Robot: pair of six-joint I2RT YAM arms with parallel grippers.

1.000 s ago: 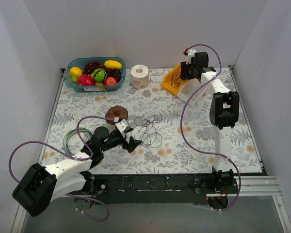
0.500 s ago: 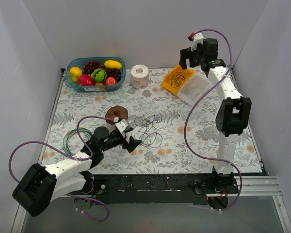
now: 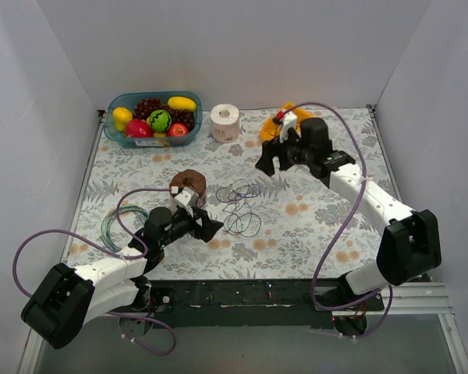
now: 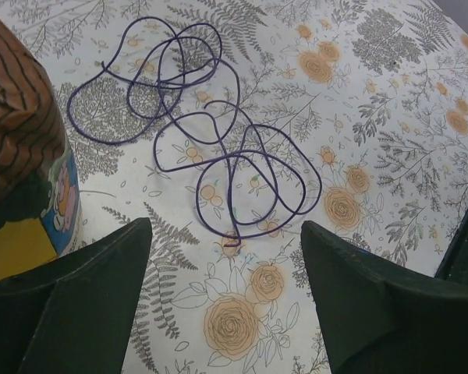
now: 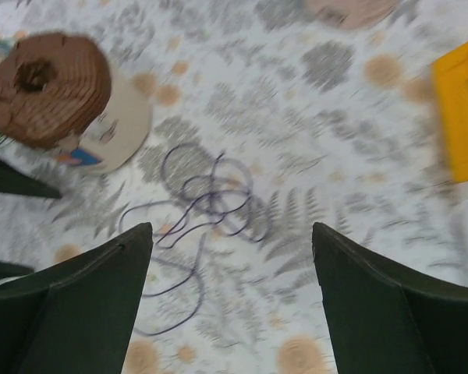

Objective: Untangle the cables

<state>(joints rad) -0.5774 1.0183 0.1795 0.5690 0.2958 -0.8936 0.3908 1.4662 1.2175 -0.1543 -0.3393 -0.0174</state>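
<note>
The cables (image 3: 240,207) are thin dark purplish wires lying in loose overlapping loops on the floral cloth at the table's middle. They also show in the left wrist view (image 4: 218,152) and, blurred, in the right wrist view (image 5: 210,195). My left gripper (image 3: 210,227) is open and empty, low over the cloth just left of and nearer than the tangle. One wire end lies just ahead of it in the left wrist view (image 4: 225,227). My right gripper (image 3: 270,163) is open and empty, held above the cloth behind and a little to the right of the tangle (image 5: 232,227).
A brown striped roll (image 3: 189,181) stands just left of the cables. A flat greenish coil (image 3: 115,223) lies at the left. A blue basket of fruit (image 3: 117,134) and a toilet roll (image 3: 225,122) are at the back. A yellow tray (image 3: 285,117) sits behind the right arm.
My right arm has swung from the yellow tray at the back right down and left towards the tangle. My left gripper has shifted slightly.
</note>
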